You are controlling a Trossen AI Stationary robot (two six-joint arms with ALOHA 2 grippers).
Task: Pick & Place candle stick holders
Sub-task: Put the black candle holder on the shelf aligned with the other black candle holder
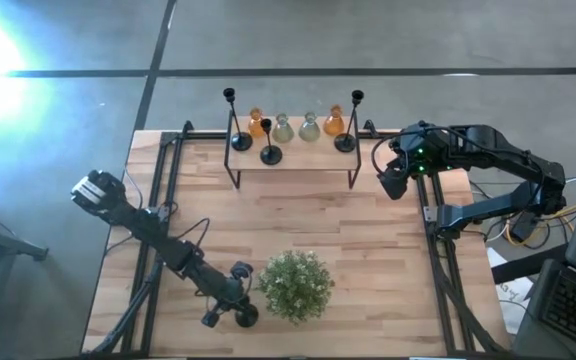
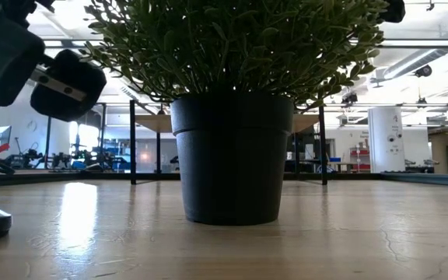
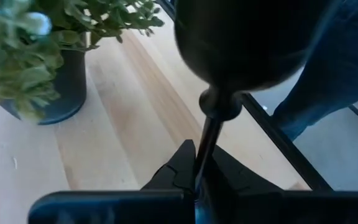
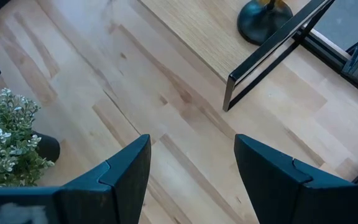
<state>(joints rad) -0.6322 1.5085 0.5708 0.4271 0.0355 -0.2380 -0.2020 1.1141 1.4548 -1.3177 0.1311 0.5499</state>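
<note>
1. Leaves come first: we see a green plant (image 1: 293, 285) in a black pot near the front edge of the wooden table (image 1: 368, 260).
2. Just beside the plant, on its left, is the left gripper (image 3: 197, 165). Its fingers (image 3: 179, 168) are pinched tight on the thin stem of one black candle stick holder (image 3: 219, 102).
3. We see the round base of that holder at the end away from the wrist. We cannot tell if it touches the table.
4. Farther back, on the right side, the right gripper (image 4: 191, 168) hangs over the bare wood. Its fingers (image 4: 123, 171) are about half open, and they hold nothing.
5. It is near the right leg of a little wooden shelf (image 1: 298, 165) and does not touch it.
6. The shelf stands at the back of the table. Three more black holders stand up straight on it.
7. We see one holder at the left end (image 1: 239, 140), one just beside it nearer the front (image 1: 270, 154), and one at the right end (image 1: 345, 142).
8. Between the end holders, at the back of the shelf, stand four small glass vases (image 1: 296, 126) in a row. The outer two are orange, and the inner two are grey-green.
</note>
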